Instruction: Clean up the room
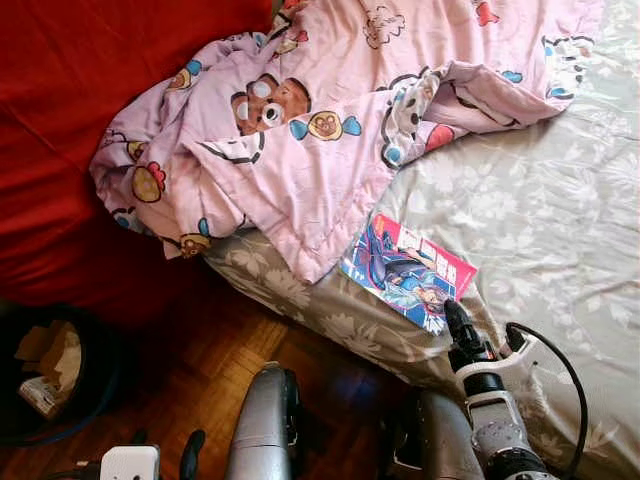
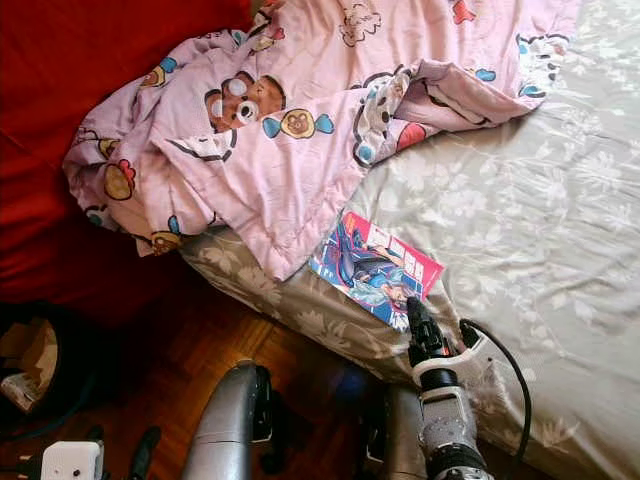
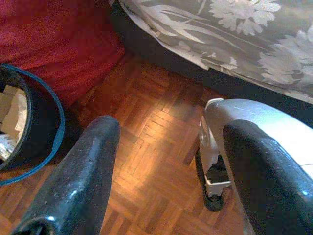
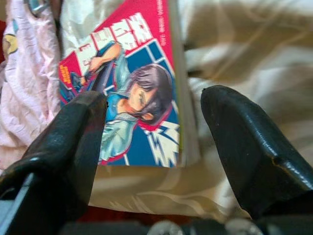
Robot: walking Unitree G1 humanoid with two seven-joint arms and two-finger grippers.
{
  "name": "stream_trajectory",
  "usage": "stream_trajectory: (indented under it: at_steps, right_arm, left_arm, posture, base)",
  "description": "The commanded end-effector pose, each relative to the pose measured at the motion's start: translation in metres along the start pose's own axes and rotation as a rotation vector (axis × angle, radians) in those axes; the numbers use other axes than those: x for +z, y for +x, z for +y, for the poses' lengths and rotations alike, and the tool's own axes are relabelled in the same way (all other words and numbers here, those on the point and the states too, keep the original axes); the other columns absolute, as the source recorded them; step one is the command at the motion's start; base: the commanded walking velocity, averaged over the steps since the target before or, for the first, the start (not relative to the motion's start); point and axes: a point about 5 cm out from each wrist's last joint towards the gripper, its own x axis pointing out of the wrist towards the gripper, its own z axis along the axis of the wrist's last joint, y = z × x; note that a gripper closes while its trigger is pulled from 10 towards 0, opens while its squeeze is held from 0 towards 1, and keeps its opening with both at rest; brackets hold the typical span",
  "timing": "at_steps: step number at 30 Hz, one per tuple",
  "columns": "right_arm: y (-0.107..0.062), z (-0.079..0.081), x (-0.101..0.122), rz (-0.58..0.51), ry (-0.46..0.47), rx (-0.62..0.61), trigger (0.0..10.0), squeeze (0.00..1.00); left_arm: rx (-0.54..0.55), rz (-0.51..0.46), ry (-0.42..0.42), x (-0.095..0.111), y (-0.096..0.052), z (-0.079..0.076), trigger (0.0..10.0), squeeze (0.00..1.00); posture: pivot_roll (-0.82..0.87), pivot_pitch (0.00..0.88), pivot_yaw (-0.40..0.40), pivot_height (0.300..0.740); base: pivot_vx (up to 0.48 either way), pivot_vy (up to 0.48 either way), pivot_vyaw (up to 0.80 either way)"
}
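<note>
Pink and blue comic book [image 1: 408,271] lies flat on the grey floral bedsheet [image 1: 540,220], near the bed's edge, its upper corner tucked just under the hem of the pink cartoon-print blanket [image 1: 300,120]. My right gripper [image 4: 154,132] sits at the book's near corner, fingers spread wide and holding nothing. In my right wrist view the cover falls between the two fingers [image 4: 73,142], the book's spine edge closer to the other finger; whether a tip touches the cover I cannot tell. My left gripper [image 3: 166,161] hangs high over the wooden parquet floor [image 3: 146,147], fingers apart and empty, beside a dark bin [image 1: 50,370] with scraps inside. A red cloth [image 1: 70,120] covers the area left of the blanket.
</note>
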Motion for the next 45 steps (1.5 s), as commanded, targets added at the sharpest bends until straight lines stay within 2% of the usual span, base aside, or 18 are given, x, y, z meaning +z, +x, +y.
stream_trajectory:
  at_steps: [1,14,25,32,39,45]
  right_arm:
    - [-0.012,-0.012,-0.01,0.036,0.023,-0.06,10.0,0.0]
    - [-0.005,-0.009,-0.008,0.064,0.063,-0.055,10.0,0.0]
    - [-0.003,-0.007,-0.007,0.113,0.048,-0.036,10.0,0.0]
    - [-0.007,-0.012,-0.012,0.157,0.021,-0.061,10.0,0.0]
    - [-0.009,-0.013,-0.015,0.166,0.028,-0.08,10.0,0.0]
    - [-0.014,-0.014,-0.027,0.225,0.043,-0.083,10.0,0.0]
  left_arm:
    - [0.001,0.054,0.027,-0.008,-0.011,0.004,10.0,0.0]
    - [-0.004,0.07,0.029,-0.008,-0.019,0.003,10.0,0.0]
    - [-0.004,0.084,0.028,-0.01,-0.024,0.002,10.0,0.0]
    - [-0.008,0.085,0.025,-0.008,-0.028,0.0,10.0,0.0]
    - [-0.003,0.089,0.023,-0.007,-0.034,-0.001,10.0,0.0]
    - [-0.003,0.088,0.028,-0.002,-0.038,0.0,10.0,0.0]
  posture:
    - [0.27,0.486,0.088,0.643]
    - [0.28,0.502,0.095,0.643]
    - [0.28,0.515,0.09,0.643]
    - [0.29,0.531,0.097,0.643]
    - [0.31,0.54,0.099,0.643]
    - [0.33,0.55,0.117,0.643]
  base:
    - [0.0,0.0,0.0]
    - [0.0,0.0,0.0]
    - [0.0,0.0,0.0]
    - [0.0,0.0,0.0]
    - [0.0,0.0,0.0]
    - [0.0,0.0,0.0]
